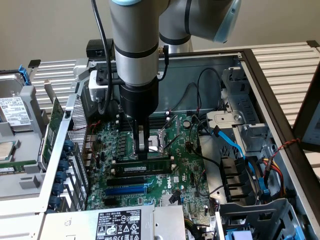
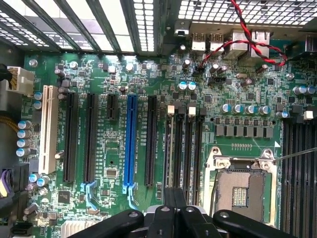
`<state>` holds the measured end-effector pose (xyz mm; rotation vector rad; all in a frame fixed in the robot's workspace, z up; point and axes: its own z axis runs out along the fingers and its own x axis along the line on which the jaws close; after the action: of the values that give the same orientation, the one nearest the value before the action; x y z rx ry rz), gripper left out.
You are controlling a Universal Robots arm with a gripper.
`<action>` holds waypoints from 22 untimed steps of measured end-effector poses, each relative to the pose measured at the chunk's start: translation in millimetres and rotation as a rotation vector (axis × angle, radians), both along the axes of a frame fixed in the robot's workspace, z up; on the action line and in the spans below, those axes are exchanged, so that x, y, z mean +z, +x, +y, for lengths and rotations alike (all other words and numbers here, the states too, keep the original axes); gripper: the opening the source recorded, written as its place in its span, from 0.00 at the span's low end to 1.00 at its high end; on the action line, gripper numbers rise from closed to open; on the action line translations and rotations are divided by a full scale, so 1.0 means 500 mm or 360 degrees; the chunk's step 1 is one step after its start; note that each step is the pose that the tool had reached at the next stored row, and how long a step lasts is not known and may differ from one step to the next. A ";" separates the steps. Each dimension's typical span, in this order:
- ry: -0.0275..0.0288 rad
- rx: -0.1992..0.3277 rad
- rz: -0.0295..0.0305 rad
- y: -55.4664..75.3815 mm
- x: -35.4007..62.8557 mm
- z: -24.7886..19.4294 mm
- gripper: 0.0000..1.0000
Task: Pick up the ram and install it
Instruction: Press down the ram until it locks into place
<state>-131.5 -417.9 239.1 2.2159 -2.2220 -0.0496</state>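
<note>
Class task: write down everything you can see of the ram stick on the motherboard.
The ram is a long, thin green circuit board with a white label and dark chips on its face. It stands upright on its long edge on the motherboard, beside the CPU socket and parallel to the blue slot. The gripper meets its top edge near the middle.

The ram [image 1: 145,166] stands between socket [image 1: 161,138] and expansion slot [image 1: 126,190] (on motherboard [image 1: 187,172]).
</note>
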 end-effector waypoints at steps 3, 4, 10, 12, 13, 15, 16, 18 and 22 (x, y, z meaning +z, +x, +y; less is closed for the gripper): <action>-0.00127 0.0000 0.00023 0.000 -0.002 0.0046 0.11; -0.00155 0.0000 0.00022 0.000 -0.002 0.0045 0.11; -0.00229 0.0000 0.00026 0.000 -0.003 0.0046 0.11; -0.00227 0.0000 0.00024 0.000 -0.004 0.0045 0.11; -0.00225 0.0000 0.00022 0.000 -0.004 0.0040 0.11; -0.00224 0.0000 0.00021 0.000 -0.005 0.0033 0.11; -0.00225 0.0000 0.00022 0.000 -0.005 0.0030 0.11; -0.00227 0.0000 0.00024 0.000 -0.006 0.0026 0.11; -0.00233 0.0000 0.00024 0.000 -0.010 0.0026 0.11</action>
<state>-131.3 -416.6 234.2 2.2077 -2.2144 -0.0349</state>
